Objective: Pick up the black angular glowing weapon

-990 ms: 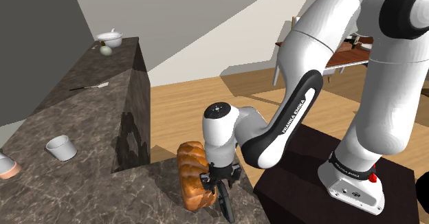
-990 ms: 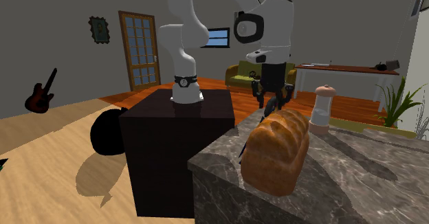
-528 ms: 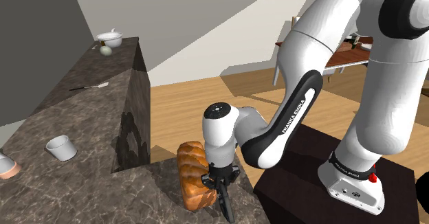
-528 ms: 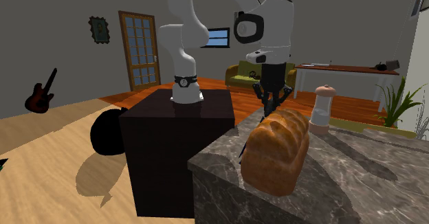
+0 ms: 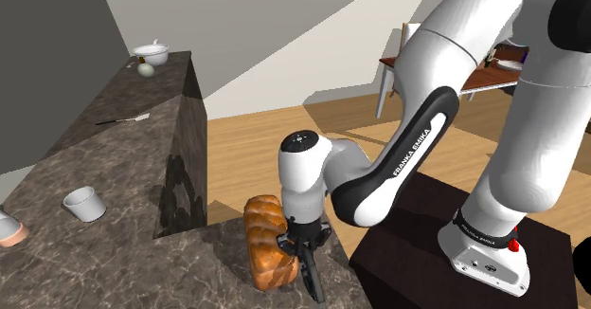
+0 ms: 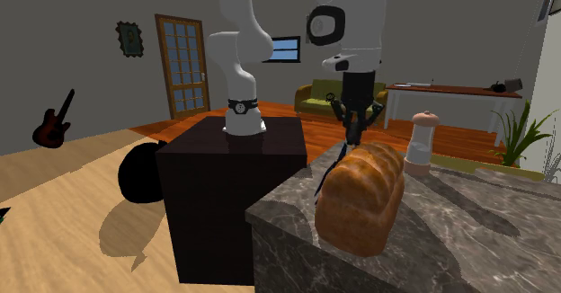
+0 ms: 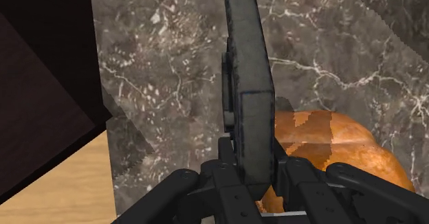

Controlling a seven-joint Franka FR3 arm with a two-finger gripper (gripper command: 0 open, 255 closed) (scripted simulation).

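Note:
The black angular weapon [image 7: 247, 85] is a dark, flat, slab-like blade pointing away from my gripper [image 7: 251, 178]. The black fingers [image 7: 221, 169] are shut on its near end. In the shoulder view the gripper [image 5: 305, 248] hangs over the near corner of the marble counter [image 5: 114, 165], with the weapon [image 5: 311, 281] slanting down from it. It is right beside a brown bread loaf [image 5: 264, 245]. The second exterior view has the gripper [image 6: 353, 131] just above the loaf [image 6: 361, 197], and the weapon [image 6: 327, 173] hangs off the counter between loaf and stand.
The dark box stand [image 5: 426, 231] sits close beside the counter corner. A white cup [image 5: 83, 203], a knife [image 5: 123, 120] and a white bowl [image 5: 152, 53] lie farther along the counter. A shaker [image 6: 421, 143] stands behind the loaf. A black round object [image 6: 139, 174] rests on the wooden floor.
The fingers have shut on the weapon's end. The hand has since risen a little, and the weapon has come up with it beside the loaf.

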